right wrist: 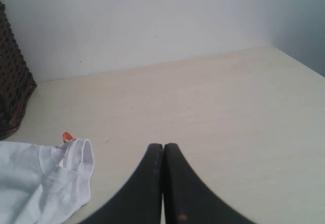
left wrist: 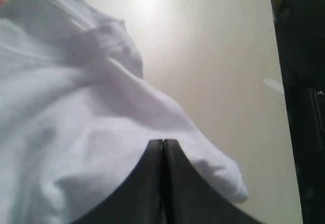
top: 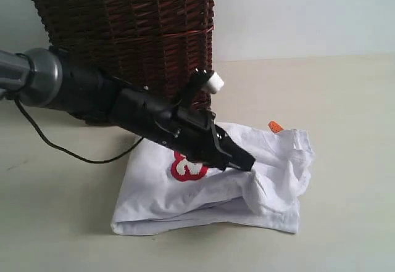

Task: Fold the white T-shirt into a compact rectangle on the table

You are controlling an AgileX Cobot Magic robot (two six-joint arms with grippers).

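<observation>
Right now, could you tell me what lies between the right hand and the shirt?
Only bare table separates that hand from the shirt; right wrist view.

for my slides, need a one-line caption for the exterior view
Shut left gripper meets the bunched T-shirt on the table, basket behind.

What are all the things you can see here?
T-shirt: one, white with a red print, lying rumpled on the table.
Tag: one, orange, at the T-shirt's far edge.
Basket: one, dark red-brown wicker, behind the T-shirt.
Cable: one, black, hanging from the left arm above the table.
Table: one, cream-beige, under everything.
Left gripper: one, black, shut, tips at the T-shirt.
Right gripper: one, black, shut, over bare table next to the T-shirt.
</observation>
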